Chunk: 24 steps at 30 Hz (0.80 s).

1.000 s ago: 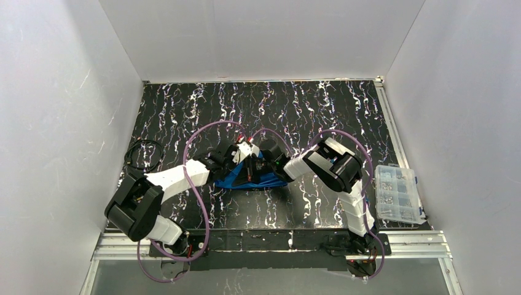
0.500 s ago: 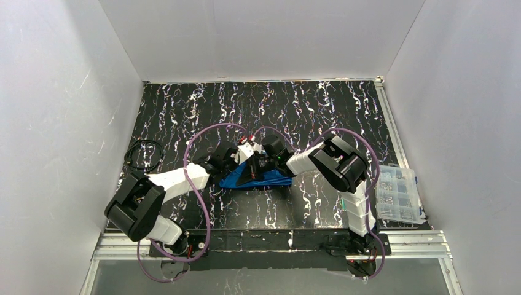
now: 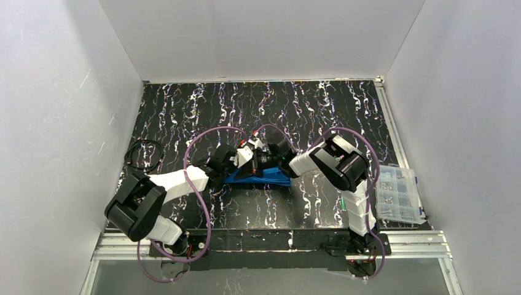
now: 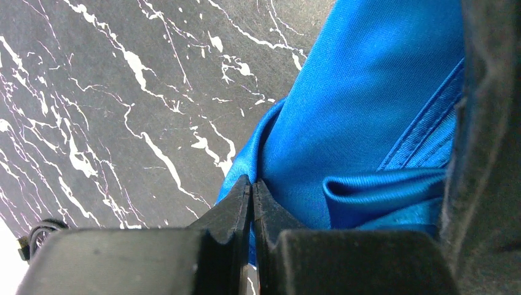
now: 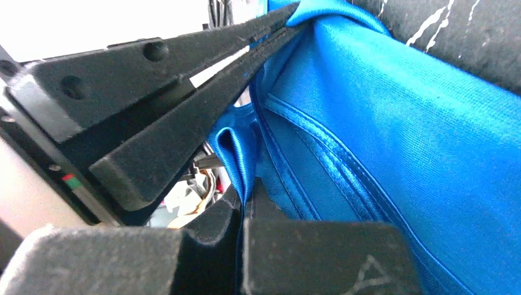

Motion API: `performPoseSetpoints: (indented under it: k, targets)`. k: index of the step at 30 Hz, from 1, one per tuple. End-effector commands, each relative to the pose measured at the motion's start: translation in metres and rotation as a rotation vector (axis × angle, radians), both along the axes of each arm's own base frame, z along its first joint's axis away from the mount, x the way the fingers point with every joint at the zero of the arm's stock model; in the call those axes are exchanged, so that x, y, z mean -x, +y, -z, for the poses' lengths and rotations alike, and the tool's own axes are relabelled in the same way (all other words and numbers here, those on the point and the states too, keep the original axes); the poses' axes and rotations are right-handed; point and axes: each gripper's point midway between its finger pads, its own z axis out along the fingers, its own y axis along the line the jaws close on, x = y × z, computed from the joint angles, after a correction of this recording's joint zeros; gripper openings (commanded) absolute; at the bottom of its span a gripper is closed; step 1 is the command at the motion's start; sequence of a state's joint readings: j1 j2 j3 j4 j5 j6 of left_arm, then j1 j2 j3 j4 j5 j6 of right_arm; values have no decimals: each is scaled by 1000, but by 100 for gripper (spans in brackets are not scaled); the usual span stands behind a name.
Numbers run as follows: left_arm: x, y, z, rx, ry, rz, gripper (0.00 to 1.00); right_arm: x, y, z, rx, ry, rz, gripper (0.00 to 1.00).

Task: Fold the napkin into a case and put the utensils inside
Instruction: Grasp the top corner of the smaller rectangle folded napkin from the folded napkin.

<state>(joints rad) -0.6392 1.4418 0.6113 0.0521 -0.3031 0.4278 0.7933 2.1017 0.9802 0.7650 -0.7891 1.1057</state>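
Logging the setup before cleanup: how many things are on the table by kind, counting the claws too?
blue napkin: 1
clear parts box: 1
black cable coil: 1
claws, both shut on the napkin: 2 (left claw, right claw)
Total: 5

A black table (image 3: pixel 319 107) veined with white marbling forms the floor of a plain white booth. A back wall (image 3: pixel 258 37), a left wall (image 3: pixel 55 123) and a right wall (image 3: pixel 467 123) rise from its edges, and the left one is faintly scuffed. An aluminium rail (image 3: pixel 276 244) runs along the near edge, and a side rail (image 3: pixel 393 132) runs up the right. A clear compartment box (image 3: pixel 398 193) sits at the table's right edge, and a coiled black cable (image 3: pixel 142 153) lies near the left wall. The light is soft and even, without hard shadows
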Motion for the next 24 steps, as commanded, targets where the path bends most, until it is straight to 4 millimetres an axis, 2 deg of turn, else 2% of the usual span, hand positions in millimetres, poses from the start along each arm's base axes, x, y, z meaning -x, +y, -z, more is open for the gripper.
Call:
performPoseSetpoints:
  k: [1, 8, 15, 22, 24]
  targets:
    - [0, -2, -10, 10, -32, 19, 0, -8, 7, -13, -59, -1, 8, 1]
    - [0, -5, -14, 26, -42, 29, 0, -10, -3, 25, 181, 29, 15, 1]
    - [-2, -8, -18, 36, -53, 31, 0, -7, -3, 45, 312, 68, -38, 1]
    - [-8, -12, -28, 50, -77, 34, 0, 1, -10, 58, 382, 122, -76, 1]
    - [-9, -13, -30, 55, -76, 34, 0, 1, -10, 57, 383, 120, -80, 1]
